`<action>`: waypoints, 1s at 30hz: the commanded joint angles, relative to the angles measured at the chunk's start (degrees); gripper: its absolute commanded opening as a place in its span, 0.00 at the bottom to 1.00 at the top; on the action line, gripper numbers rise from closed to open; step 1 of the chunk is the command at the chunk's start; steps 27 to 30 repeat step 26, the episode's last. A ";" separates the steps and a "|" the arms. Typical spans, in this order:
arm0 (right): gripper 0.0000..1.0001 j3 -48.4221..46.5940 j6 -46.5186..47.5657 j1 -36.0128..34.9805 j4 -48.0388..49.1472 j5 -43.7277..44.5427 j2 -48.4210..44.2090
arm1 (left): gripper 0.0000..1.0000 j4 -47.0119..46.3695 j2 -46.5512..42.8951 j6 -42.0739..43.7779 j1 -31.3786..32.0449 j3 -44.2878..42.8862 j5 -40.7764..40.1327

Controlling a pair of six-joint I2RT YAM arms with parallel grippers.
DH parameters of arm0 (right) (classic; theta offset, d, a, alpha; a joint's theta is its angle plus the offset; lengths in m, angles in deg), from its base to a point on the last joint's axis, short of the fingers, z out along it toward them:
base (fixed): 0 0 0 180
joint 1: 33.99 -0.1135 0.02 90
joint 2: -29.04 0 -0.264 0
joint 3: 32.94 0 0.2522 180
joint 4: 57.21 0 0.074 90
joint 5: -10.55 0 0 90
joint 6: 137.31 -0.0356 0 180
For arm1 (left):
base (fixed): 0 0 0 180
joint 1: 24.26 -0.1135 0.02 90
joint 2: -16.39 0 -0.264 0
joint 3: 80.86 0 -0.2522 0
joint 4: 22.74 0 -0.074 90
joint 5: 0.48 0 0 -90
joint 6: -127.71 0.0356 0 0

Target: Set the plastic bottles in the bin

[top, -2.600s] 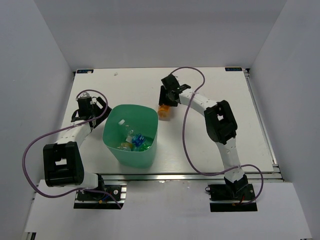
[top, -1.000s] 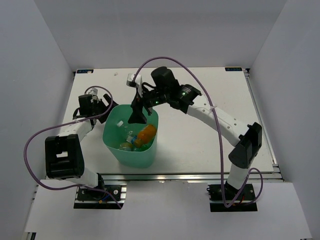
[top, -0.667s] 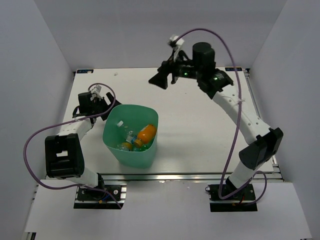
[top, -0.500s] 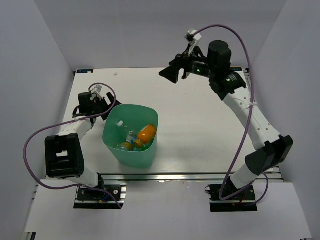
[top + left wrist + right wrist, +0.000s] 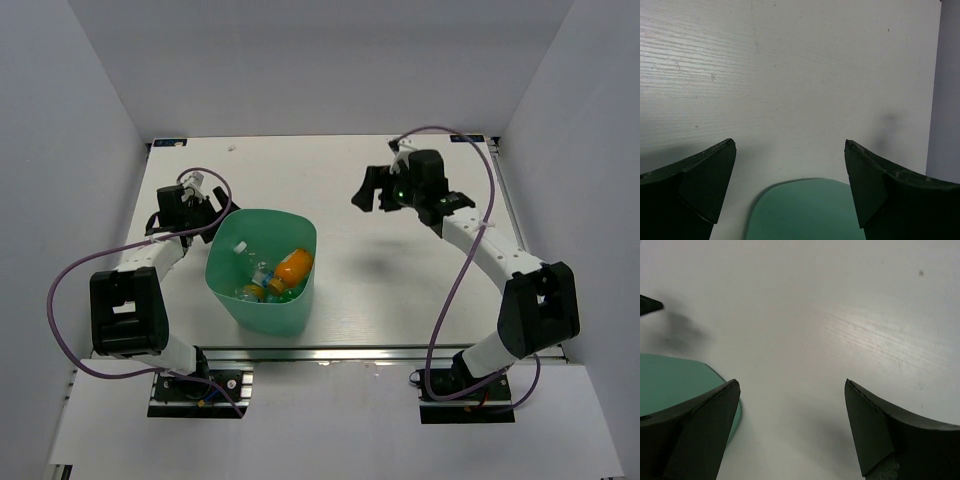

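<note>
left fingers (image 5: pixel 208 203) and right fingers (image 5: pixel 371 193): spread wide, empty | bottles (image 5: pixel 291 269) lie in bin (image 5: pixel 268 316) | none visible outside it | likely done: park arms clear of rim

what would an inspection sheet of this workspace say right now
surface: white table, lightly scuffed
job's things: green bin upright near the left arm; bottles piled inside, an orange bottle on top
clutter: one small white speck near the far edge
grippers: left gripper beside the bin's far left corner, jaws open, empty; right gripper raised over the table right of the bin, jaws open, empty
cables: purple cables looping loose off both arms
surroundings: plain white walls on three sides
</note>
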 commanded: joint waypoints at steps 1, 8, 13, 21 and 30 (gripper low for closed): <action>0.89 3.53 -1.44 -0.15 5.01 5.30 -2.37 | 0.98 0.81 -0.87 1.12 -0.11 -0.79 -1.16; 0.89 6.17 -1.17 -0.07 6.68 4.77 -2.28 | 0.98 2.31 -1.75 1.82 -0.11 -1.23 -4.32; 0.89 7.66 -1.44 -0.07 8.34 4.94 -3.59 | 0.98 2.57 -2.10 1.73 -0.11 -1.23 -4.50; 0.89 8.46 -1.35 -0.07 8.44 4.51 -4.56 | 0.98 2.31 -2.45 1.65 -0.10 -0.97 -4.41; 0.89 8.19 -1.70 -0.07 8.44 3.71 -4.39 | 0.98 2.66 -2.37 1.65 -0.10 -1.06 -4.67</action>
